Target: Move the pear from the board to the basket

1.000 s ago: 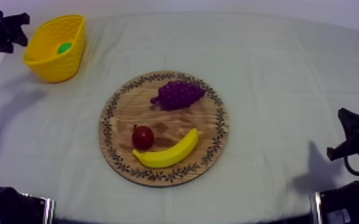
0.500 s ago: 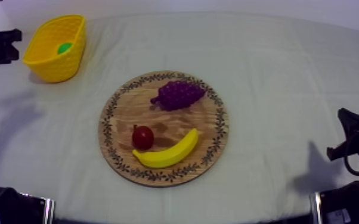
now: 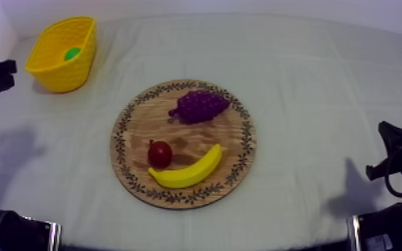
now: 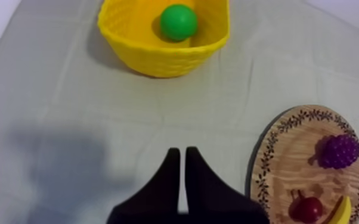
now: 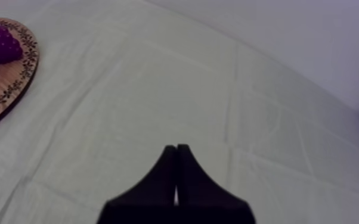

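The pear (image 4: 178,22) lies inside the basket (image 4: 158,59), low toward its near wall, so by the look of things the task is done and the board (image 3: 130,127) carries only the 3 other fruit: grapes (image 3: 200,105), a small red fruit (image 3: 159,154) and a banana (image 3: 187,172). The left gripper (image 4: 182,152) hangs at the table's left edge, near the basket, its 2 fingers pressed together on nothing; the right gripper (image 5: 176,148) sits likewise pressed together, empty, well apart from the board. What could go wrong now lies mostly with the left arm, which is near the basket: a careless swing could clip the rim. The basket looks light and stands close to the table's corner, so a knock might slide or tip it, and the round pear would probably roll out. A low sweep toward the board could also scatter the fruit there.
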Controlling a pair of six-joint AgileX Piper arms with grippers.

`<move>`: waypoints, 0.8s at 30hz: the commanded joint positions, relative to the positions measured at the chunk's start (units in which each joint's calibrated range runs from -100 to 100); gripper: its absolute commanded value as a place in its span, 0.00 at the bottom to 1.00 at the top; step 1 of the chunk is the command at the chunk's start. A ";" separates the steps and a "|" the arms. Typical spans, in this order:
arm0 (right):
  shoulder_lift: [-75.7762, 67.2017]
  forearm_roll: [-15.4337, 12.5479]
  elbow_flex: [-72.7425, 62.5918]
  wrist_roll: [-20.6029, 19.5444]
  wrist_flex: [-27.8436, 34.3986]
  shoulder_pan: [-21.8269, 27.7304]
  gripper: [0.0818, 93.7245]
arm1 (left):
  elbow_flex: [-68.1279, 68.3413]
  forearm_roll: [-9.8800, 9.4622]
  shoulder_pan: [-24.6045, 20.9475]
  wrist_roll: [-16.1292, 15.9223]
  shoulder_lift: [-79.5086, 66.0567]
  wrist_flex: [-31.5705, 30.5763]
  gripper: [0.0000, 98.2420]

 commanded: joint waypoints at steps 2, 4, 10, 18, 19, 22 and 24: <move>-0.03 -0.01 -0.02 -0.24 0.02 -0.02 0.00 | 4.67 0.08 0.42 0.88 -6.00 -2.29 0.00; -0.03 -0.01 -0.02 -0.24 0.02 -0.02 0.00 | 7.05 0.21 0.68 1.76 -9.07 -3.77 0.00; -0.03 -0.01 -0.02 -0.24 0.02 -0.02 0.00 | 15.53 2.87 1.06 -0.74 -17.87 -9.66 0.00; -0.03 -0.01 -0.02 -0.19 0.02 -0.02 0.00 | 25.17 4.61 1.77 -5.08 -28.59 -16.06 0.00; -0.03 -0.01 -0.02 -0.19 0.02 -0.02 0.00 | 25.95 4.65 1.73 -5.44 -29.76 -16.35 0.00; -0.03 -0.01 -0.02 -0.19 0.02 -0.02 0.00 | 28.22 5.55 1.21 -7.49 -33.62 -16.79 0.00; -0.03 -0.01 -0.02 -0.19 0.02 -0.02 0.00 | 29.75 6.70 0.86 -9.75 -36.35 -16.78 0.00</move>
